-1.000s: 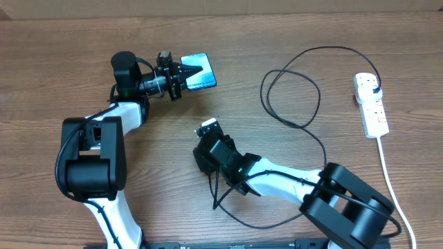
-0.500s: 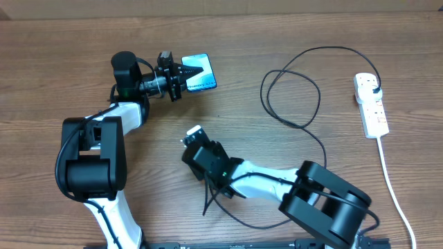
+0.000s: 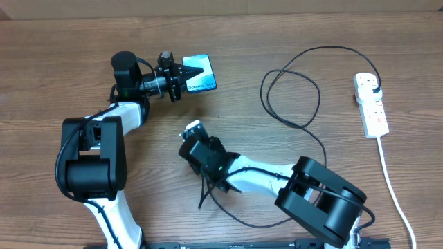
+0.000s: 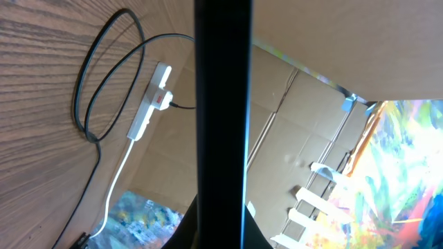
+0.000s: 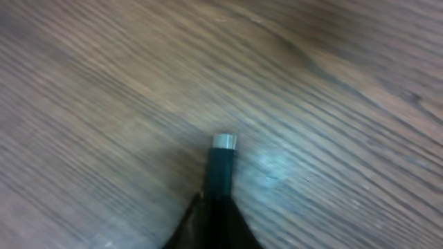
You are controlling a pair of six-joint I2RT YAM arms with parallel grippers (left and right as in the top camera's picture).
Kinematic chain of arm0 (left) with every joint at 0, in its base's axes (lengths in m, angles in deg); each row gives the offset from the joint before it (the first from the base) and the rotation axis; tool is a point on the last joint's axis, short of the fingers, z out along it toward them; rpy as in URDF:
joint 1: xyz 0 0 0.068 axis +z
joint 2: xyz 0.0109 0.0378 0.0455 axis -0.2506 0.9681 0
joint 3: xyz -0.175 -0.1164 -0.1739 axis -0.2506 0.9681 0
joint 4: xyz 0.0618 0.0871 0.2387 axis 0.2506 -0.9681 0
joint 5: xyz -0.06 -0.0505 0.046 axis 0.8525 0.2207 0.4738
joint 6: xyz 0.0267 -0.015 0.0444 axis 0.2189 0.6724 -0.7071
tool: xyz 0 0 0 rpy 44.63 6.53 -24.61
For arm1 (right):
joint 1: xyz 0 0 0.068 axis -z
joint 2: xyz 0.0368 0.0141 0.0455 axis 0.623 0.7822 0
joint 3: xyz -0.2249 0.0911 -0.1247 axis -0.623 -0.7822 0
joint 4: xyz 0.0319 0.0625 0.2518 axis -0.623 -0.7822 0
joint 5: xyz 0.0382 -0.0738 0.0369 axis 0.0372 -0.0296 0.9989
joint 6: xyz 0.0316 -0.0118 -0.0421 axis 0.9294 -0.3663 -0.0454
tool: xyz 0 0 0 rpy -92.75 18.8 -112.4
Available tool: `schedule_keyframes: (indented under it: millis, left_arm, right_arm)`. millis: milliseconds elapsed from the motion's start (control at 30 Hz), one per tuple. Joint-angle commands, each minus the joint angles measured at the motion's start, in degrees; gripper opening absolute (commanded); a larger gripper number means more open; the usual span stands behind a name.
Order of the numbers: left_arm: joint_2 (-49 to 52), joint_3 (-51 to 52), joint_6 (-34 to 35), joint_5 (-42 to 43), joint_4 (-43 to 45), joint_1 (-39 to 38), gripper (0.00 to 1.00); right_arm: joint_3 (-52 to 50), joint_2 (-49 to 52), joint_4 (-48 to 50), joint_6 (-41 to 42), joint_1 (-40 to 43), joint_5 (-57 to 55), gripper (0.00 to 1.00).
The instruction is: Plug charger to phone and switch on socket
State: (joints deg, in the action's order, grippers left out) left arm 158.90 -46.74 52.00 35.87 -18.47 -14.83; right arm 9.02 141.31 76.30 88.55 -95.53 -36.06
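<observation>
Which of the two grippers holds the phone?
The left gripper, at the upper left, is shut on the lit phone. The right gripper holds the charger by its connector instead.

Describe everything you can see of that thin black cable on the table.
The charger is a long, thin black cable, rubbery-looking, lying on the wooden table in loose overlapping loops. Its black plug appears seated in the white socket strip at far right. The other end trails to the right gripper, which pinches its small connector, black with a silvery tip, pointing out over the wood.
</observation>
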Motion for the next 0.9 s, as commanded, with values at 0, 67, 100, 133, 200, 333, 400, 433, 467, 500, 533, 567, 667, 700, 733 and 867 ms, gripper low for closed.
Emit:
schedule_keyframes:
  millis: [0,67,100,133,200,333,400,433,467,500,533,567,667,700,733,867]
  left_arm:
    - [0.0,-1.2,-3.1,1.6,0.6,0.4,0.04]
    - [0.0,-1.2,-4.3,1.6,0.6,0.4,0.04]
    - [0.0,-1.2,-4.7,1.7,0.5,0.4,0.04]
    - [0.0,-1.2,-5.3,1.7,0.5,0.4,0.04]
    - [0.0,-1.2,-7.1,1.8,0.5,0.5,0.04]
    - [0.0,-1.2,-12.6,2.8,-2.1,0.8,0.04]
    - [0.0,-1.2,-16.0,3.1,-4.7,1.0,0.04]
    - [0.0,-1.2,-18.0,3.3,-5.9,1.0,0.04]
    - [0.0,-1.2,-20.1,3.3,-6.3,1.0,0.04]
    - [0.0,-1.1,-21.9,3.7,-6.7,1.0,0.04]
    - [0.0,-1.1,-23.2,4.0,-6.7,1.0,0.04]
    - [0.0,-1.1,-23.7,4.1,-6.8,1.0,0.04]
    - [0.0,-1.1,-24.2,4.0,-8.2,1.0,0.04]
    - [0.0,-1.1,-25.2,4.1,-8.2,1.0,0.04]
    - [0.0,-1.1,-26.3,4.3,-8.2,1.0,0.04]
    - [0.0,-1.1,-28.3,5.1,-9.3,1.1,0.04]
  right_arm:
    - [2.9,1.9,-6.3,1.7,2.6,2.7,0.04]
    - [5.2,1.5,-11.0,3.5,3.7,5.7,0.04]
    - [6.1,1.0,-13.2,5.3,4.3,6.7,0.04]
    - [6.9,0.2,-15.5,7.1,5.2,8.3,0.04]
    - [7.2,-1.7,-17.5,7.9,7.1,13.1,0.04]
    - [7.2,-6.3,-19.3,7.8,11.7,26.8,0.04]
    - [7.2,-8.0,-19.7,7.7,13.4,31.2,0.04]
    - [7.2,-8.9,-20.0,7.3,14.1,32.4,0.04]
    - [7.2,-9.7,-20.3,7.1,14.5,33.0,0.04]
    - [7.2,-10.4,-20.7,6.4,14.8,33.7,0.04]
    - [7.2,-11.2,-21.0,5.0,14.9,34.9,0.04]
    - [7.2,-11.9,-21.4,3.7,14.9,36.0,0.04]
    - [7.2,-13.2,-23.1,2.9,14.9,37.4,0.04]
    - [7.2,-13.4,-24.0,2.9,15.0,37.7,0.04]
    - [7.2,-13.6,-24.8,2.8,15.1,37.7,0.04]
    - [5.6,-14.3,-25.3,2.6,16.2,38.4,0.04]
